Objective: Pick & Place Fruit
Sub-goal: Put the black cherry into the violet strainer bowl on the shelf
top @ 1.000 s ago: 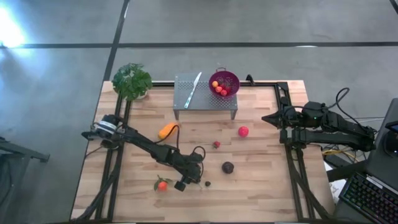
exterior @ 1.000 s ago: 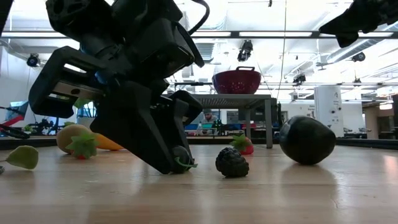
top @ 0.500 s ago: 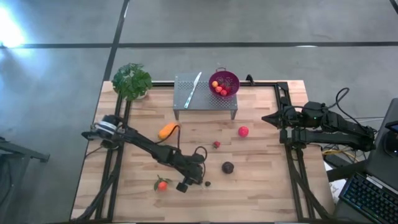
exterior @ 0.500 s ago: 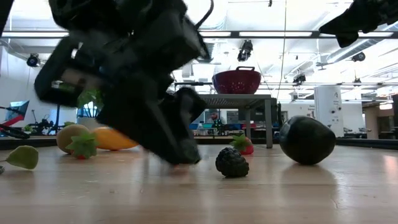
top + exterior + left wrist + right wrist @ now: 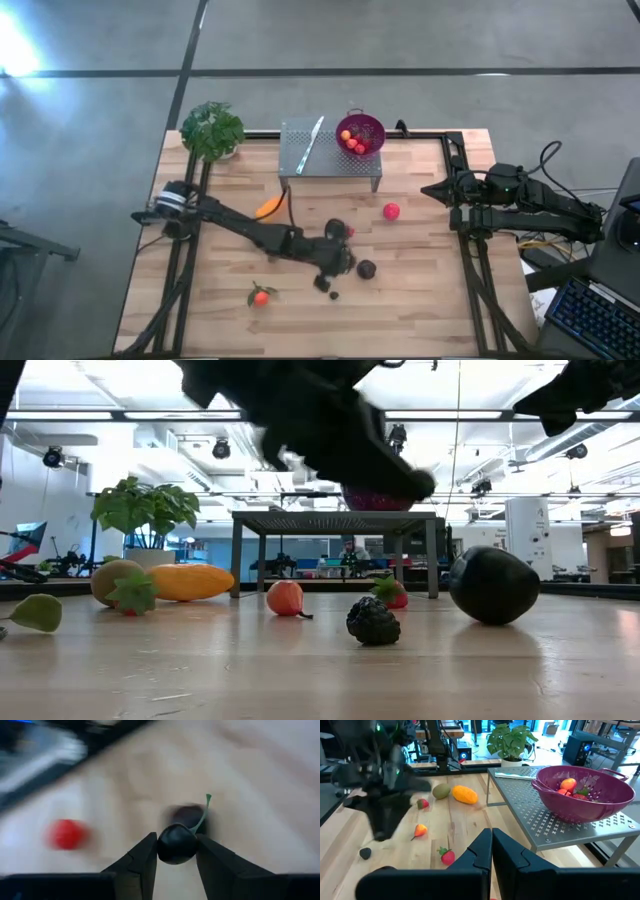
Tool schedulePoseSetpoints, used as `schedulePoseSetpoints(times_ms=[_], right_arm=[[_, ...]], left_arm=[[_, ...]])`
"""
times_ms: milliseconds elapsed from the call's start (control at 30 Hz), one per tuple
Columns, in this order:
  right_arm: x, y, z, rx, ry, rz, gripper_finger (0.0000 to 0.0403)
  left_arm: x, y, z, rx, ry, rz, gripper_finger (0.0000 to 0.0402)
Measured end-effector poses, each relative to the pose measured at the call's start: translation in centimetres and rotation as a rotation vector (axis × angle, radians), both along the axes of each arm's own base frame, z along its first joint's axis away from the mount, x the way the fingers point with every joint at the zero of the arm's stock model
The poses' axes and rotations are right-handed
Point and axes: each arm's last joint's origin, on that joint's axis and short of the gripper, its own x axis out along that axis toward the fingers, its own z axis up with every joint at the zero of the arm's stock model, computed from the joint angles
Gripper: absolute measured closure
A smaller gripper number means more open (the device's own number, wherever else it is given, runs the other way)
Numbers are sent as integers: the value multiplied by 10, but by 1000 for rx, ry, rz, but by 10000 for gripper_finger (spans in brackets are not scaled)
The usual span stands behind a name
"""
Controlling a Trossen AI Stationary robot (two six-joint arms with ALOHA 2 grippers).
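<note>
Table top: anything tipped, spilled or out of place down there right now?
Nothing stands out. The colander sits upright on the metal stand with fruit inside; the loose fruit on the wood is just waiting to be picked. The left gripper holds a dark cherry by its body, stem up. The right gripper waits shut at the table's right edge.

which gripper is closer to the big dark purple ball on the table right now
Left. The left gripper hovers just beside the dark purple ball, holding a small dark cherry. The right gripper waits at the table's right edge.
</note>
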Motion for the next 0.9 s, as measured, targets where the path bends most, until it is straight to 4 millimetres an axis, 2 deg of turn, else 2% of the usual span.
schedulePoseSetpoints(times_ms=[200, 333, 500, 667, 767, 900], right_arm=[[0, 0, 0, 0, 0, 0, 394], [0, 0, 0, 0, 0, 0, 394], [0, 0, 0, 0, 0, 0, 394], [0, 0, 0, 0, 0, 0, 394], [0, 0, 0, 0, 0, 0, 394], [0, 0, 0, 0, 0, 0, 394]], left_arm=[[18, 29, 35, 228, -116, 240, 273], [30, 52, 65, 280, -185, 323, 272], [39, 84, 105, 312, -238, 391, 271], [39, 120, 144, 301, -257, 472, 272], [37, 142, 160, 280, -265, 520, 274], [31, 174, 173, 230, -278, 566, 273]])
